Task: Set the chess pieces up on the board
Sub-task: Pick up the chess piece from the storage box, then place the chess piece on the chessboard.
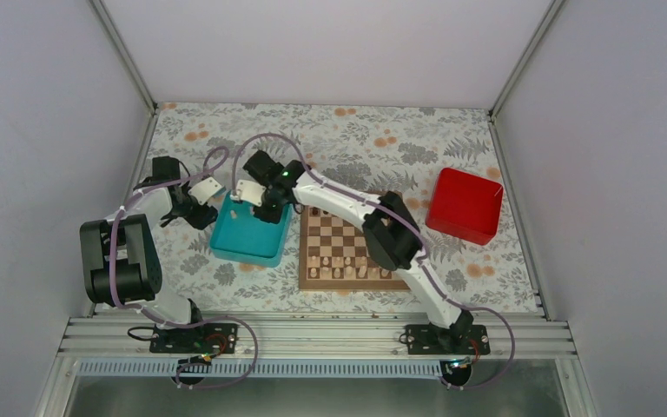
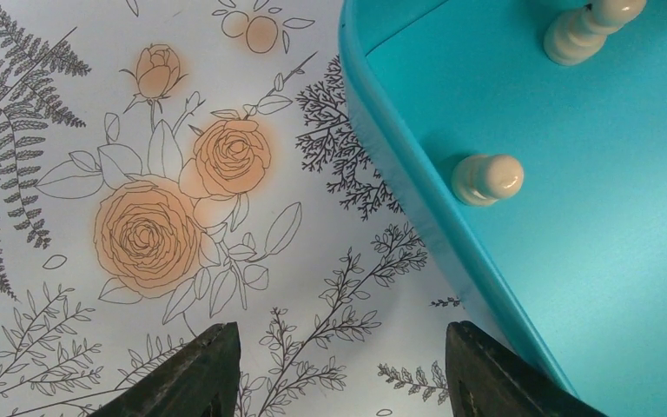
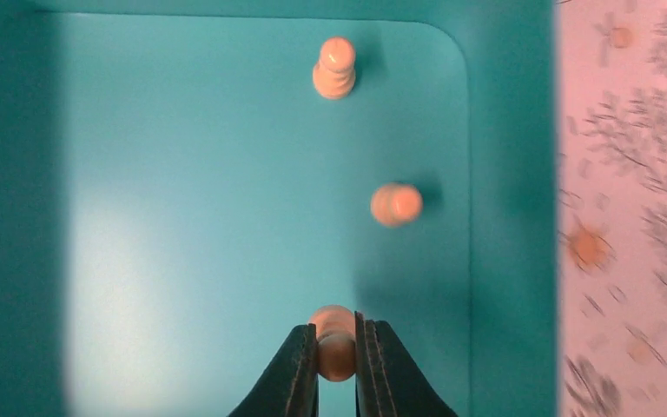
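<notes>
A: Board (image 1: 306, 261)?
B: Nearest, dead centre. Pale pieces (image 1: 347, 271) lined along its nearest rows.
A: Tray?
B: Teal tray (image 1: 247, 243) at the board's 9 o'clock. Right gripper (image 3: 337, 334) is inside it, jaws pinched tight on a pale chess piece (image 3: 333, 318). Two loose pieces (image 3: 395, 204) lie to the gripper's left, 9 to 10 o'clock.
A: Left?
B: Left gripper (image 2: 340, 347) at the tray's 10 o'clock, over the floral cloth (image 2: 139, 234), jaws wide apart, nothing between them. Red box (image 1: 463, 204) farthest, at the board's 2 o'clock.
</notes>
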Robot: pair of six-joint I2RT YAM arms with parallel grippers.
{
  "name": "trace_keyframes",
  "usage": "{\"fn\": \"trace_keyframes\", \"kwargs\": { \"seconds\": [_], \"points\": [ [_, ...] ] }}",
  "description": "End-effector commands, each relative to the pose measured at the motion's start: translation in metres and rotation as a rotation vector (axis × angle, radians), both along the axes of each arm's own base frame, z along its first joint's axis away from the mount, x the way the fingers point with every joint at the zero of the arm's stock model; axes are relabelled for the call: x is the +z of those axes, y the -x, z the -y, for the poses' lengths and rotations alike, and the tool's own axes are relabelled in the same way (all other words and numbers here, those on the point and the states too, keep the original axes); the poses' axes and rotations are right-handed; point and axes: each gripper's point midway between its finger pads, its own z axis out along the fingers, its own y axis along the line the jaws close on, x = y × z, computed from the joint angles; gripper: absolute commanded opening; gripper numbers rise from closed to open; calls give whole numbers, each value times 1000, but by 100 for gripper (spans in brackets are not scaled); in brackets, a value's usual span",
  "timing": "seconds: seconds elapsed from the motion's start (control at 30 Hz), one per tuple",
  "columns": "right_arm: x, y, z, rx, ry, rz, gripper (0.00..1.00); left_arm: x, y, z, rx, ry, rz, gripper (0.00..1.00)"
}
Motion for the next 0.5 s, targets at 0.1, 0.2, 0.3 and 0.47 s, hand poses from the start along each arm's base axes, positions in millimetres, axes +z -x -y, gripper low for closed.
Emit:
{"fn": "trace_keyframes", "kwargs": {
  "seconds": [0.1, 0.2, 0.3, 0.47],
  "points": [
    [125, 23, 57, 3, -130, 35, 4, 7, -1, 1, 2, 0, 19, 59],
    [137, 39, 95, -8, -114, 37, 4, 9, -2, -1, 9, -9, 24, 60],
    [141, 57, 136, -26, -100, 37, 4, 12, -4, -1, 13, -6, 27, 61],
    [132, 84, 205, -101, -70, 41, 4, 12, -11, -3, 33, -4, 35, 63]
  ]
}}
